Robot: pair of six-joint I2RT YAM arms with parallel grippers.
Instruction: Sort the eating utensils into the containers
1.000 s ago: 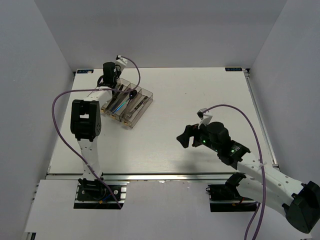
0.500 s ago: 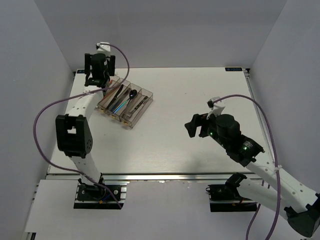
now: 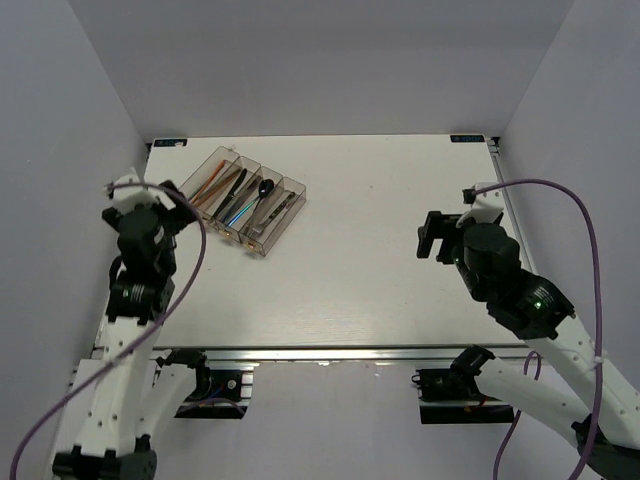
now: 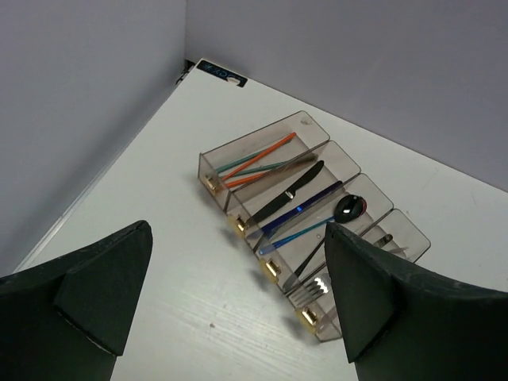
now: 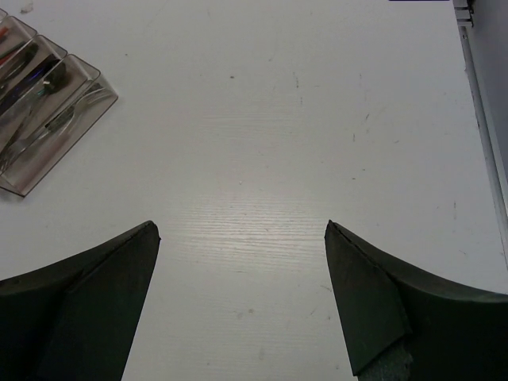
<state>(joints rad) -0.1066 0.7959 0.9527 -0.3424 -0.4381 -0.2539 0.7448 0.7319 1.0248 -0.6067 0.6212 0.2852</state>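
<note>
The clear smoky-brown tray of containers (image 3: 282,190) stands at the table's far left, with eating utensils lying in its compartments. In the left wrist view the tray (image 4: 213,163) holds orange and green chopsticks (image 4: 255,161), a dark knife (image 4: 290,194), a blue knife (image 4: 308,209), a dark spoon (image 4: 350,208) and a silver fork (image 4: 316,289). My left gripper (image 3: 160,208) (image 4: 238,230) hangs open and empty, short of the tray's near left side. My right gripper (image 3: 445,232) (image 5: 242,226) is open and empty over bare table at the right. The tray (image 5: 32,163) shows far off at that view's left.
Grey walls close in the white table (image 3: 380,250) on the left, back and right. A metal rail (image 3: 520,240) runs along its right edge and another along the near edge, by the arm bases.
My left gripper opened over the tray's far end, then pulled back toward the near left, away from the tray. My right arm drew back to the right, still open.
</note>
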